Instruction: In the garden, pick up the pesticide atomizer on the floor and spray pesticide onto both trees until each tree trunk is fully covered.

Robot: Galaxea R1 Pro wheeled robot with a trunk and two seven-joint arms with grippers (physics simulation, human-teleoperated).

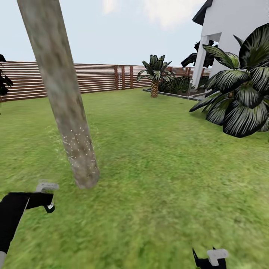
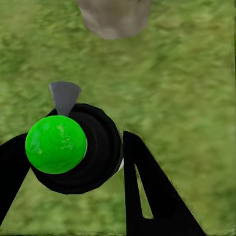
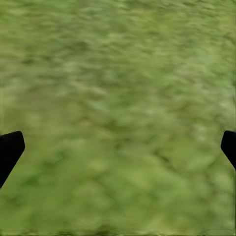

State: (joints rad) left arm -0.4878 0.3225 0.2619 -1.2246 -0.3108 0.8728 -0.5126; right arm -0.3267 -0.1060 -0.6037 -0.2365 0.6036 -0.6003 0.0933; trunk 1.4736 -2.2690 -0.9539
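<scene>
Spraying at the near tree trunk (image 1: 61, 97), judged from the scatter of whitish pesticide (image 1: 76, 147) speckles low on the bark.

- Left gripper (image 1: 48, 198) at 8 o'clock in head view, closed around the pesticide atomizer (image 2: 73, 147); fingers (image 2: 147, 196) flank the dark round body, green dome at centre, grey nozzle aimed at the trunk base (image 2: 115, 17) at 12 o'clock.
- Atomizer off the floor (image 1: 168, 186), held near the trunk base, not touching it.
- Right gripper (image 1: 211, 259) at 5 o'clock in head view; jaws spread wide over bare grass (image 3: 118, 118), holding nothing.
- Speckles confined to 1 low band of the trunk; upper trunk bare. Mist also drifting over grass at 9 o'clock of the trunk.
- Fence (image 1: 97, 76) at 12 o'clock, white house (image 1: 231, 22) at 1 o'clock, dark-leaved plant (image 1: 239, 97) at 3 o'clock.

Risks, as judgement:
1. Incomplete coverage: nozzle pointed low, so the upper trunk and far side likely stay dry unless aim rises and the base circles.
2. Wasted spray: aim slightly off-axis sends mist onto grass.
3. Collision: arm close to the trunk; raising it could strike bark and twist the atomizer in the grip.
4. Tree 2 of 2 not identifiable from here; relocation needed.
</scene>
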